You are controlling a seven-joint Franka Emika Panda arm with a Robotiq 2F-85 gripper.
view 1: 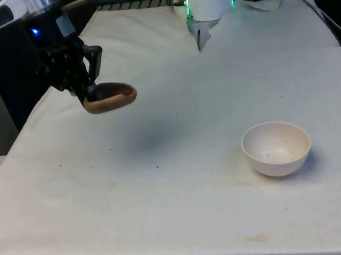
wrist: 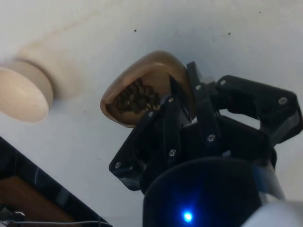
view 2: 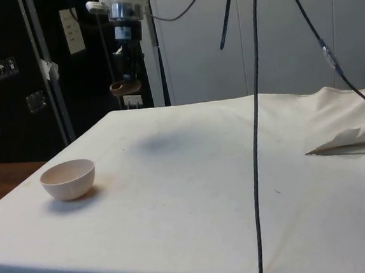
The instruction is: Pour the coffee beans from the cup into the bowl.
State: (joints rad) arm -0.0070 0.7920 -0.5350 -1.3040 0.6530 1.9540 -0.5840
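White cloth point(view 1: 171, 94) covers the table, the biggest thing before me, with faint stains here and there. On it sits the bowl point(view 1: 277, 147), cream and round, mouth up, near the front edge toward the front view's right. I judge it holds nothing but a speck or two — no beans yet.

My claw point(view 1: 86, 82) hangs high over the cloth on the front view's left, well apart from the bowl, with a soft shadow on the cloth below it. It is clenched on the cup point(view 1: 109, 99), one finger inside the rim and one outside, as the wrist view shows. The cup is brown, shallow and wide, held about level, clear of the table.

Coffee beans point(wrist: 137, 96) lie dark in the bottom of the cup, a small heap, none spilled that I can see.

So the coming move turns on one thing: the bowl lies low and off toward the front view's right and the near edge from my claw. I judge I must carry the cup across and down until its lip stands over the bowl's mouth, then tip — tilting sooner would scatter beans on the cloth.
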